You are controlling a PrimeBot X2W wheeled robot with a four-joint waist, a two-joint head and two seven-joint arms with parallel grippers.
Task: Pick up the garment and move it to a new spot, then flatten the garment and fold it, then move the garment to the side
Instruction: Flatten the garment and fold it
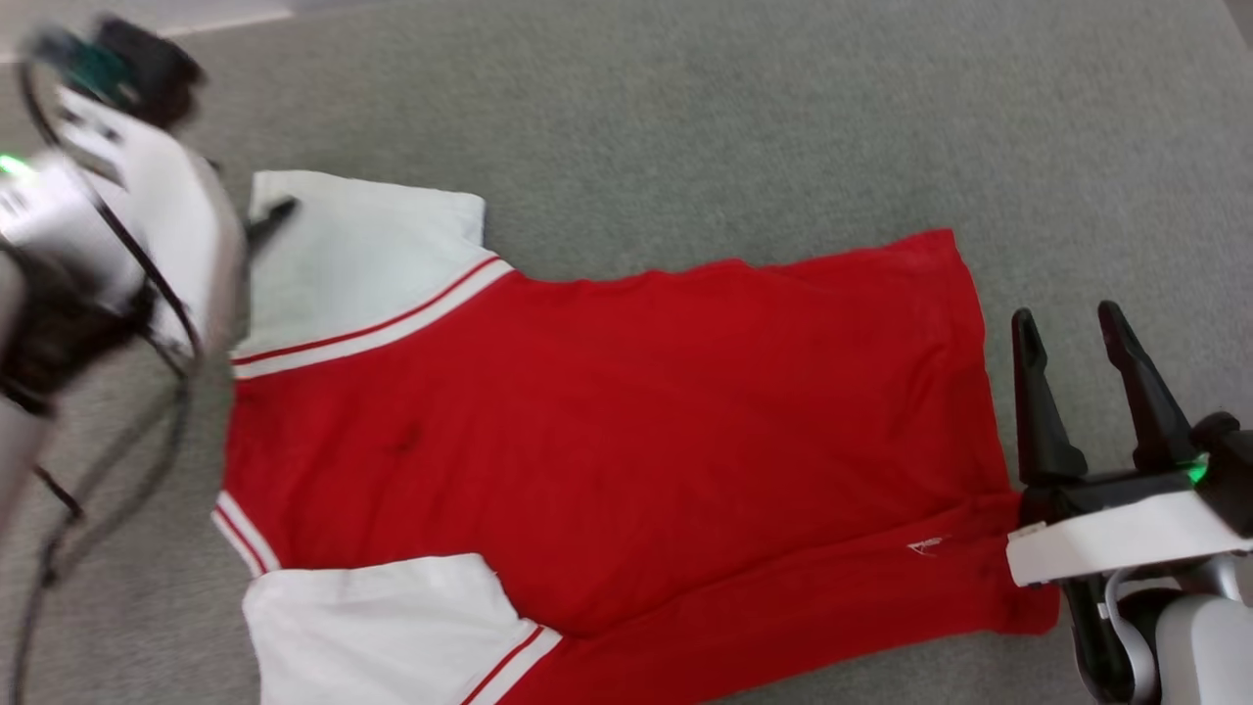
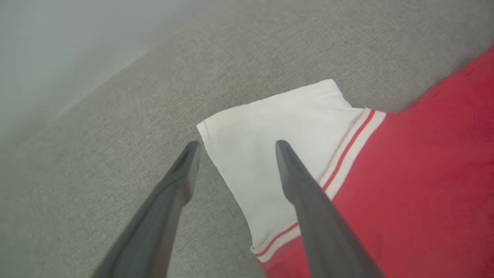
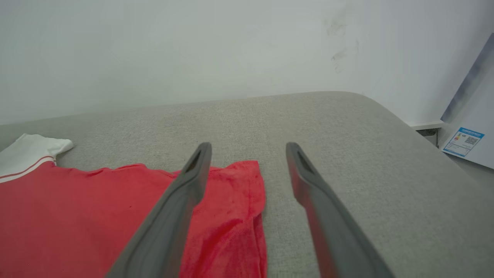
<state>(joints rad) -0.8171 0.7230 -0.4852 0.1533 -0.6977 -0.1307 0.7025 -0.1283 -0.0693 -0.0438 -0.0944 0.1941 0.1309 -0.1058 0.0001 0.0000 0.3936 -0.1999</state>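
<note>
Left gripper (image 2: 236,144) tilted down over white sleeve (image 2: 278,131) of garment (image 1: 607,411), fingers apart. Right gripper (image 1: 1067,315) just beside hem (image 1: 979,372), fingers apart, pointing away over grey surface (image 1: 685,117).

Blue-bordered sticker (image 3: 462,141) on white panel (image 3: 482,116): print too small to read.

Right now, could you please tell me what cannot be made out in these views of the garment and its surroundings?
- Head view: the blurred left arm hides one edge of the garment's far white sleeve.
- Head view: the bottom edge cuts off the near white sleeve.
- Head view: the small white mark on the red fabric is too small to read.
- Right wrist view: the label at the right edge is too small to read.
</note>
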